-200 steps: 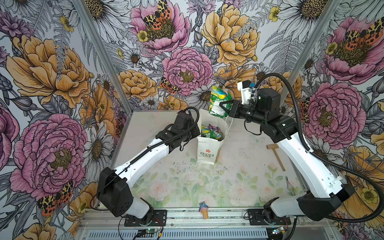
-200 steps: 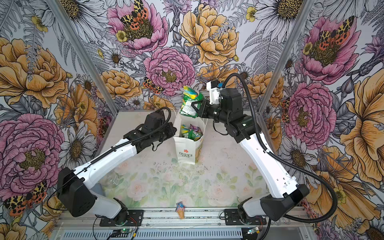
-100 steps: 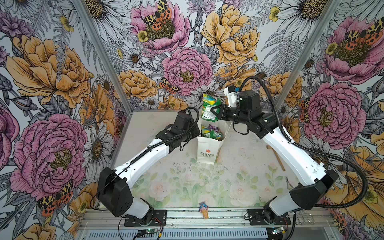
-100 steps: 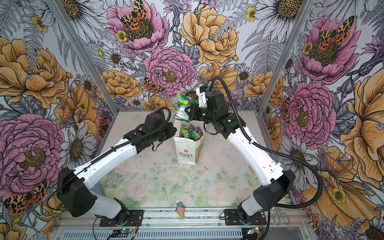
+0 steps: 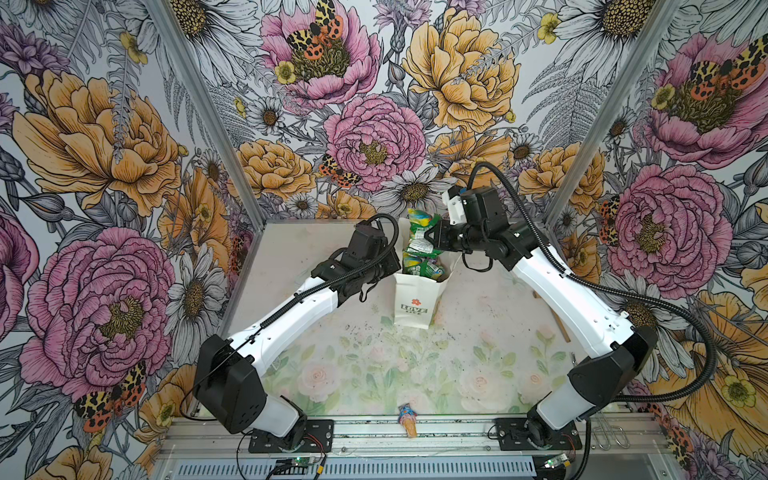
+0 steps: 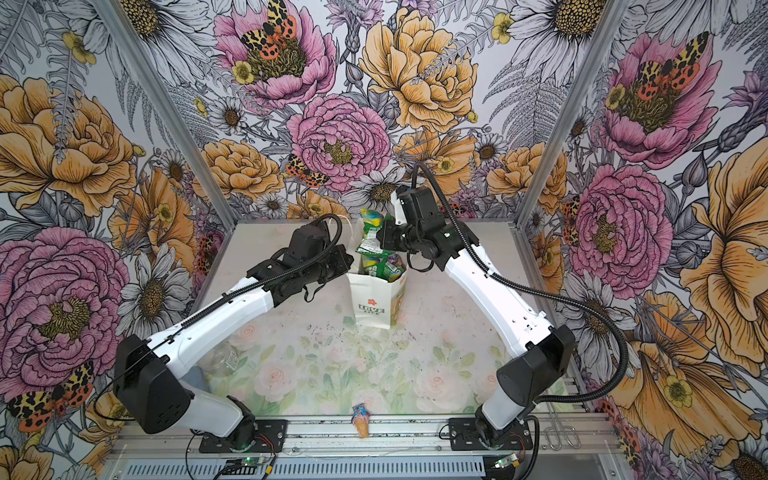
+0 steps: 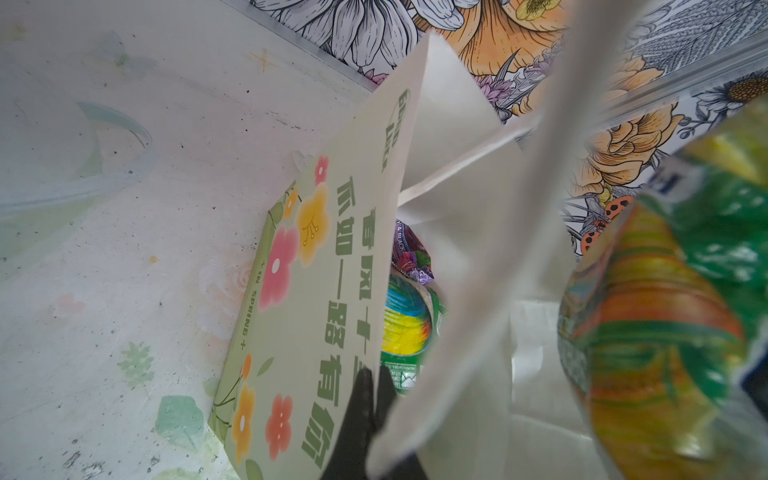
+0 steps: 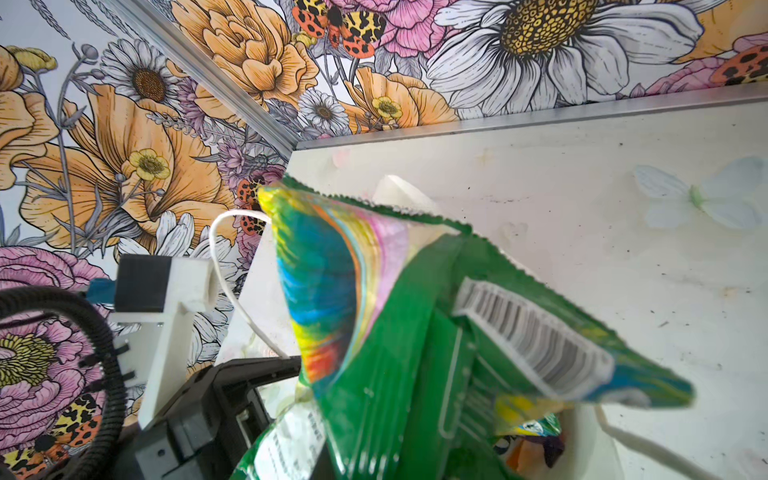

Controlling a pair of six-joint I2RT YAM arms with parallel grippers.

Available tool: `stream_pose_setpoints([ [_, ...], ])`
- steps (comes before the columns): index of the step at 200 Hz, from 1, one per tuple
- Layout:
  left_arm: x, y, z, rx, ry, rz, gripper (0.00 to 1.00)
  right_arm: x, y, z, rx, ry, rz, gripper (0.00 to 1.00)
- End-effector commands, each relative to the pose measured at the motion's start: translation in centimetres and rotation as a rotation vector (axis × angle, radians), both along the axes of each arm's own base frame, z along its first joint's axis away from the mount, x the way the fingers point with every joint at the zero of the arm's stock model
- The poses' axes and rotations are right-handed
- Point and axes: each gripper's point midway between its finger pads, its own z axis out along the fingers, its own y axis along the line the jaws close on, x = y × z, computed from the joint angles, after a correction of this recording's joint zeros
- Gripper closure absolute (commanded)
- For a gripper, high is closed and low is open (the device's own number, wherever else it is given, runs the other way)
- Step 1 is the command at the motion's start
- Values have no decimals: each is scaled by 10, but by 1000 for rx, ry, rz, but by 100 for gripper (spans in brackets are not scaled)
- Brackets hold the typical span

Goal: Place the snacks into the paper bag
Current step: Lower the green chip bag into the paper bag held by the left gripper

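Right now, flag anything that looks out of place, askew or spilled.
A small ice-cream-cone trinket lies alone at the front edge of the table, overlapping the metal rail, far from the paper bag. The green snack packet in the right gripper hangs crumpled over the bag's mouth, not yet let go. Nothing looks spilled.

Legend: you find the paper bag (image 5: 415, 299) upright just behind the worktop's (image 5: 374, 374) centre, with several snacks (image 5: 424, 266) inside it. Directly above its mouth hangs one more packet (image 5: 419, 232), held from the right by your right gripper (image 5: 434, 240). Your left gripper (image 7: 371, 386) pinches the bag's left rim. A cone trinket (image 5: 407, 419) lies at the middle of the front edge.
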Motion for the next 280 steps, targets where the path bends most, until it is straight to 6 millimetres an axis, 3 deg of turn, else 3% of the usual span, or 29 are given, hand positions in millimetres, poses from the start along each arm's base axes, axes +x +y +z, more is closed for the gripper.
stream_pose_setpoints([
  [1, 1, 0, 1, -21, 2, -3, 100, 2, 7, 6, -15, -22, 24, 100],
  [74, 0, 3, -1, -19, 5, 2, 100, 13, 7, -24, -81, 33, -2, 100],
  [131, 0, 5, -2, -21, 6, 5, 100, 27, -3, -29, -120, 19, -85, 100],
  [280, -3, 10, -2, -27, 5, 14, 100, 54, 1, -40, -152, -12, -129, 100],
])
